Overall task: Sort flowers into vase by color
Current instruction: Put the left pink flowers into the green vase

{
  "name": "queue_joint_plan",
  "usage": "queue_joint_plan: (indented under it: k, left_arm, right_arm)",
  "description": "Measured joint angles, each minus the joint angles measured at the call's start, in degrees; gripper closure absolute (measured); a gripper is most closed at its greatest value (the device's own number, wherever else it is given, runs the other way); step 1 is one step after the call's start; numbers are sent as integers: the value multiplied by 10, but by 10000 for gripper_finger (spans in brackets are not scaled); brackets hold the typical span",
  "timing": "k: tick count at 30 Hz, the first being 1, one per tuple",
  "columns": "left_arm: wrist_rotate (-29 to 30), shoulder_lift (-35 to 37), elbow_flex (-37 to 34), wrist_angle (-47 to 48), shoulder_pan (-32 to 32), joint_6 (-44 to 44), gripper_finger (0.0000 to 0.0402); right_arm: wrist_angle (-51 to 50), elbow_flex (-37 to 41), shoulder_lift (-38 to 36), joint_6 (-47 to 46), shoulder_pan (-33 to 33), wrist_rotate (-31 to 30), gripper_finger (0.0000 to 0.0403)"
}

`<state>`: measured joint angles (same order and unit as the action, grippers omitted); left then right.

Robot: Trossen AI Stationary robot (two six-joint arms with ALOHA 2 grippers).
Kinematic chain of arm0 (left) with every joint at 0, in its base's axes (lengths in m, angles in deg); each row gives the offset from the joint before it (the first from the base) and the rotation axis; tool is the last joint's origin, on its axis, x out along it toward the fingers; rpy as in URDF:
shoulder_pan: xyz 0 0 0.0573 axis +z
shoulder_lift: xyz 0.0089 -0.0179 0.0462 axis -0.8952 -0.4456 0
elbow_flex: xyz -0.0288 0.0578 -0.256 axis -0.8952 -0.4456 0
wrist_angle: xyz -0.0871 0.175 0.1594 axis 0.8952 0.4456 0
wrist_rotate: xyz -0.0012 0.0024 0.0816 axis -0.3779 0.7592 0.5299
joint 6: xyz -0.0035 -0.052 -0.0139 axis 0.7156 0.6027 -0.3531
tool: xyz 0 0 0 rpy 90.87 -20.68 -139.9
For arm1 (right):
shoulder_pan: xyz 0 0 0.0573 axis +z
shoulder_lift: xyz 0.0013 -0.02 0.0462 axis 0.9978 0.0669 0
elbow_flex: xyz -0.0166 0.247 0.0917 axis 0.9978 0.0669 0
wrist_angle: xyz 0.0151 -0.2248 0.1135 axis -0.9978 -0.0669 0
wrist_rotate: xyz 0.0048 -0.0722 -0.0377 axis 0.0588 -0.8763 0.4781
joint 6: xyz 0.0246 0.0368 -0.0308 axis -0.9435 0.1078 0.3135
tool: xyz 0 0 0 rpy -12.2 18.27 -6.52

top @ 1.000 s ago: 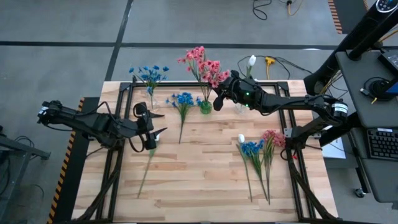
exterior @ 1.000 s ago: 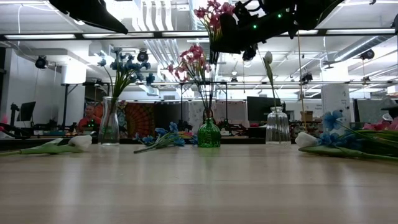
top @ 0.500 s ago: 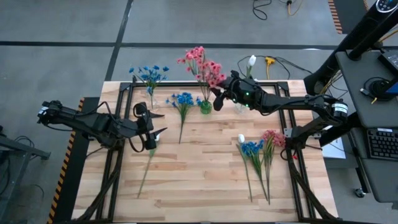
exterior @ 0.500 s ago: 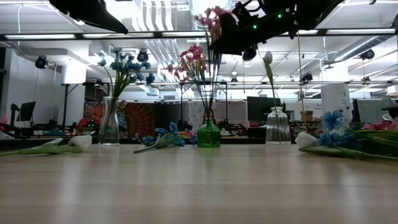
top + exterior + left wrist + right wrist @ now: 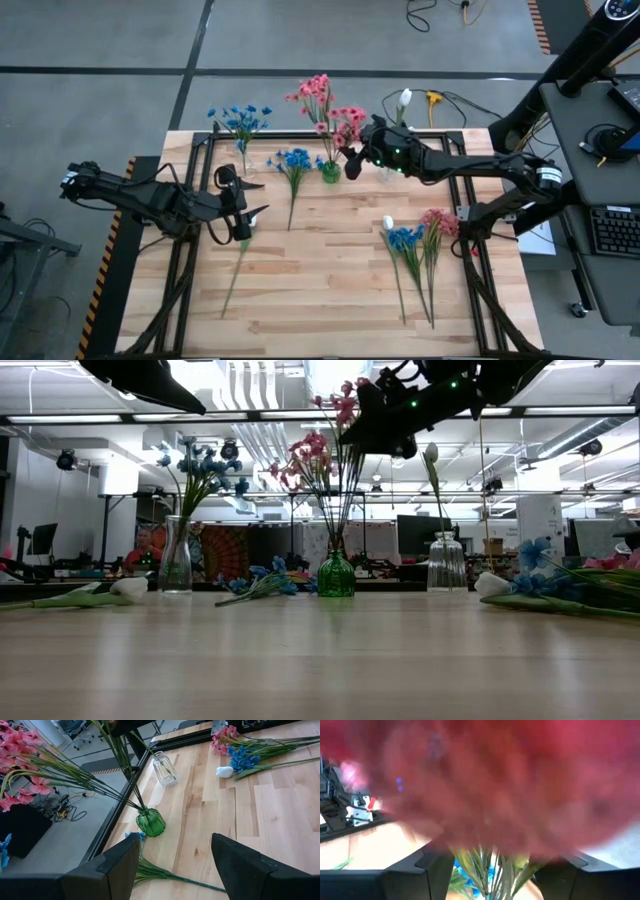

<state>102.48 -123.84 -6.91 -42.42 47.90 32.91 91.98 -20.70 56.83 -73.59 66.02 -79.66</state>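
On the wooden desk (image 5: 330, 290) the pink flowers (image 5: 330, 108) are stood in the green vase (image 5: 330, 172), just under the spread right hand (image 5: 352, 160). The left hand (image 5: 243, 210) is held spread above a white tulip (image 5: 128, 588).
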Motion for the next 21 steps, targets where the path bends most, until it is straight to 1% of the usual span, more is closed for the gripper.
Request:
queue_joint_plan:
  k: [10,21]
  left_arm:
    - [0,0,0,0,0,0,172]
    - [0,0,0,-5,0,2,172]
  right_arm:
    - [-79,0,-45,-29,2,0,147]
    - [-100,0,-50,-35,7,0,146]
